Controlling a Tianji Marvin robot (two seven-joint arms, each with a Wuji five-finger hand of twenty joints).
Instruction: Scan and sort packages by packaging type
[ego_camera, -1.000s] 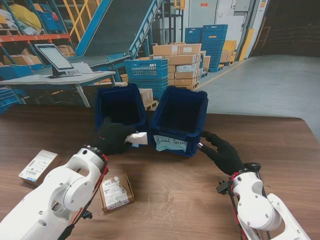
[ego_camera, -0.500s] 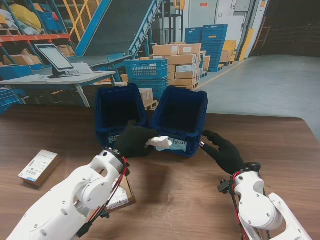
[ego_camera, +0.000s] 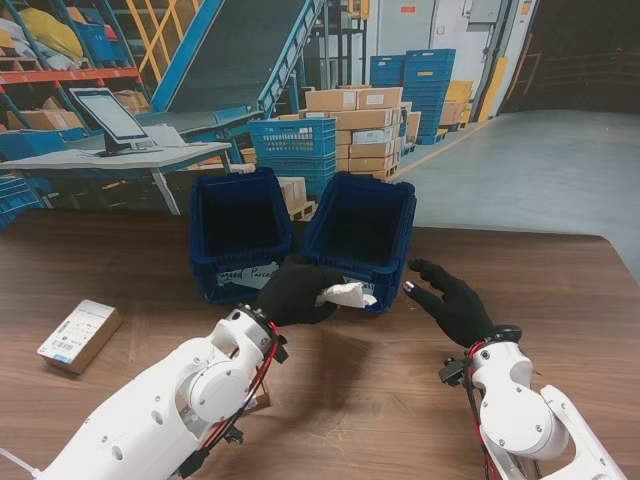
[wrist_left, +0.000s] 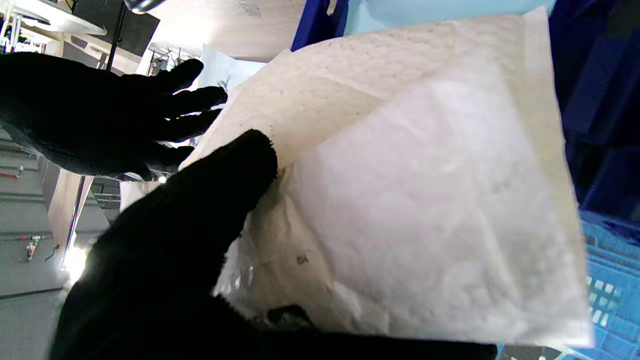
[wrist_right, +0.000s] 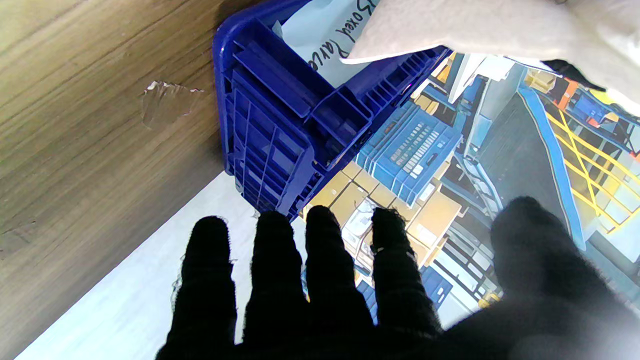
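Currently the left hand (ego_camera: 300, 290) is clamped on a white padded mailer (ego_camera: 346, 294), in front of the right bin (ego_camera: 390, 215). Right hand (ego_camera: 452, 302), fingers spread and empty, beside that bin. Risk: slack mailer slips, or lands among boxed parcels.

- A brown wooden table (ego_camera: 560, 270) fills the foreground.
- Behind it, a grey desk (ego_camera: 100, 160) carries a monitor (ego_camera: 108, 115).
- A blue conveyor (ego_camera: 235, 45) slopes upward.
- Cardboard boxes (ego_camera: 360, 130) and blue crates (ego_camera: 415, 75) stand stacked on the grey floor (ego_camera: 540, 170).
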